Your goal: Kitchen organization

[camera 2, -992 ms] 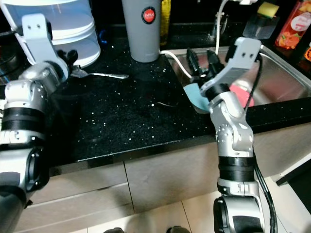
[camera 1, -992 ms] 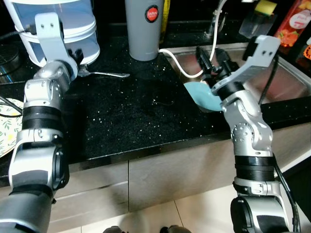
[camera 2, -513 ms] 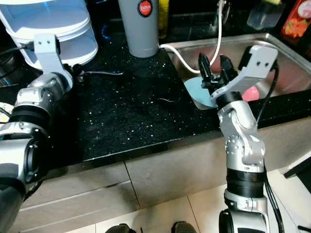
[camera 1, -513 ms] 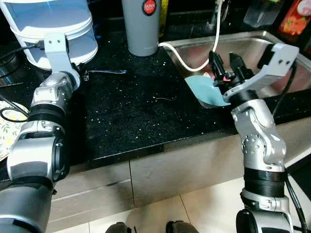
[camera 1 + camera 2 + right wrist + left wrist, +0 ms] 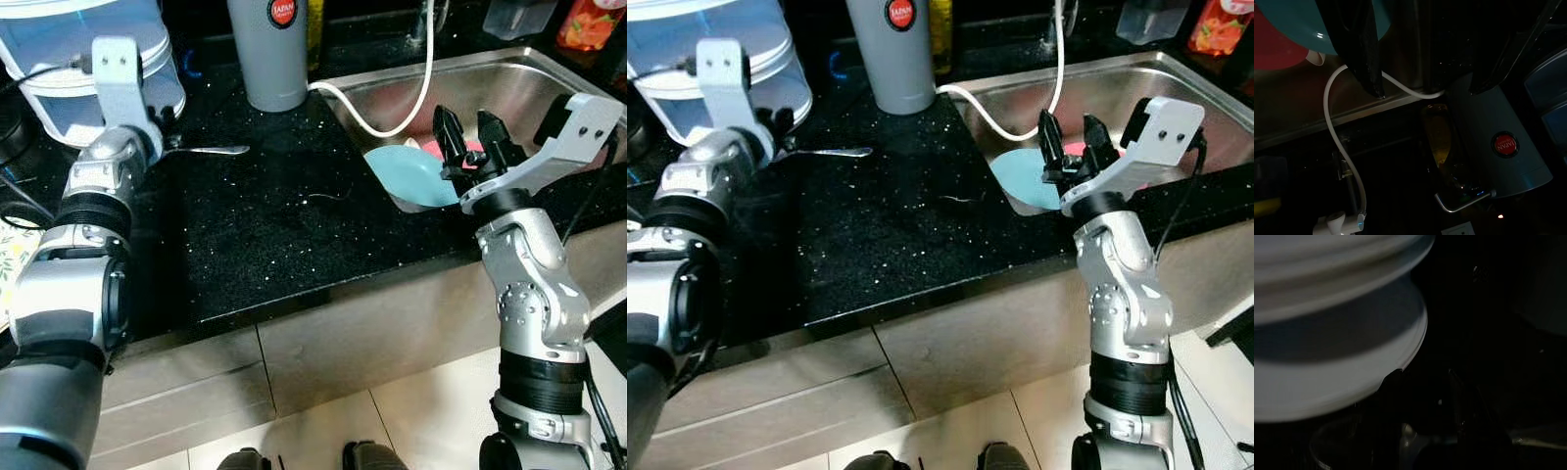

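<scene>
- Your right gripper (image 5: 470, 132) hangs over the near left corner of the sink (image 5: 519, 83), its two black fingers (image 5: 1050, 137) spread apart with nothing between them.
- Just below those fingers lies the teal plate (image 5: 407, 174), tilted against the sink's left wall beside the worktop (image 5: 284, 235) edge, with something pink (image 5: 1080, 149) behind it that you cannot identify from here.
- Judged from your left gripper's place, the step in hand is the spoon: picking it up from the worktop.
- If you mean to lift the plate later, bring the right fingers down over its raised rim and close on the edge, keeping clear of the white hose (image 5: 416, 88) that curves across the sink's back left corner.
- Your left gripper (image 5: 162, 137) sits at the worktop's back left, against the base of the white-and-blue container (image 5: 88, 69), right at the bowl end of the spoon (image 5: 211, 150). Its wrist view is too dark to tell how the jaws stand.
- The grey tumbler (image 5: 266, 49) stands at the back edge, between container and sink.
</scene>
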Robot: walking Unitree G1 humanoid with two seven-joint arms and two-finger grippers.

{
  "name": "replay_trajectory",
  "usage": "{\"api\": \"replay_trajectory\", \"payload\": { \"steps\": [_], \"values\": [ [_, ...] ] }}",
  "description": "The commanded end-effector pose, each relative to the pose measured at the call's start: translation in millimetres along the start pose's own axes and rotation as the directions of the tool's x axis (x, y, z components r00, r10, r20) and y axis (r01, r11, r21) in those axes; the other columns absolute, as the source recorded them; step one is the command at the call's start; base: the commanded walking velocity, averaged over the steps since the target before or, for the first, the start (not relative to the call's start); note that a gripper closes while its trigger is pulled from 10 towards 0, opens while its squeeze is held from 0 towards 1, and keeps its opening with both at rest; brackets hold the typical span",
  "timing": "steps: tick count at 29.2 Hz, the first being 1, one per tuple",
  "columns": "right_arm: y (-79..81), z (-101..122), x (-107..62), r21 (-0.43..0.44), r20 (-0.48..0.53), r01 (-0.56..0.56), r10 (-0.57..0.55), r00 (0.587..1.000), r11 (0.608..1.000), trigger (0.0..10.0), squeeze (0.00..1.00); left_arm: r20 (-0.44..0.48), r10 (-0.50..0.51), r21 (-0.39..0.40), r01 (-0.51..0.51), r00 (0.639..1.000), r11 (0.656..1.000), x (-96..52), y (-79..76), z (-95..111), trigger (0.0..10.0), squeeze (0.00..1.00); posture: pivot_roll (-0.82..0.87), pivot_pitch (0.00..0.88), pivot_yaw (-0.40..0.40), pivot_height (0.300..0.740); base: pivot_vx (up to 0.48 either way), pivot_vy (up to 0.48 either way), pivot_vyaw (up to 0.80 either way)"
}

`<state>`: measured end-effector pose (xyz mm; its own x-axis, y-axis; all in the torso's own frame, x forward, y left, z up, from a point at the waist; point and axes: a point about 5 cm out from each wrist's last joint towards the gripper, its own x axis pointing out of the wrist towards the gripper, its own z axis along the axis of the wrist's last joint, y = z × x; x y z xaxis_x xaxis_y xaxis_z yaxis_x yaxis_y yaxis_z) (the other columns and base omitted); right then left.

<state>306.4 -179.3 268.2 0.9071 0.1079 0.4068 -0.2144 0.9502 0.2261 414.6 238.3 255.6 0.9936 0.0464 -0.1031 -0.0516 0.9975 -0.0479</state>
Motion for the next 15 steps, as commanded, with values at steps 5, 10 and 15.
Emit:
{"api": "replay_trajectory", "payload": {
  "steps": [5, 10, 15],
  "values": [
    [-1.4, 0.8, -5.7, -0.004, -0.014, 0.013, -0.013, 1.0, 1.0, 10.0, 0.0, -0.138, 0.039, -0.134, -0.058, 0.99, 0.989, -6.8, 25.8, -33.3, 10.0, 0.0, -0.06, 0.129, 0.062, 0.74, 0.0, 0.0, 0.0],
    [-1.2, -1.0, -6.3, -0.005, -0.022, 0.017, -0.017, 1.0, 1.0, 10.0, 0.0, -0.178, -0.064, -0.181, 0.031, 0.982, 0.983, -7.4, 18.3, -42.7, 10.0, 0.0, -0.05, 0.128, 0.063, 0.74, 0.0, 0.0, 0.0],
    [0.1, -2.4, -4.7, 0.0, -0.023, 0.014, -0.014, 1.0, 1.0, 10.0, 0.0, -0.193, -0.119, -0.185, 0.083, 0.974, 0.979, -7.6, 12.2, -44.7, 10.0, 0.0, -0.04, 0.12, 0.061, 0.74, 0.0, 0.0, 0.0]
  ]
}}
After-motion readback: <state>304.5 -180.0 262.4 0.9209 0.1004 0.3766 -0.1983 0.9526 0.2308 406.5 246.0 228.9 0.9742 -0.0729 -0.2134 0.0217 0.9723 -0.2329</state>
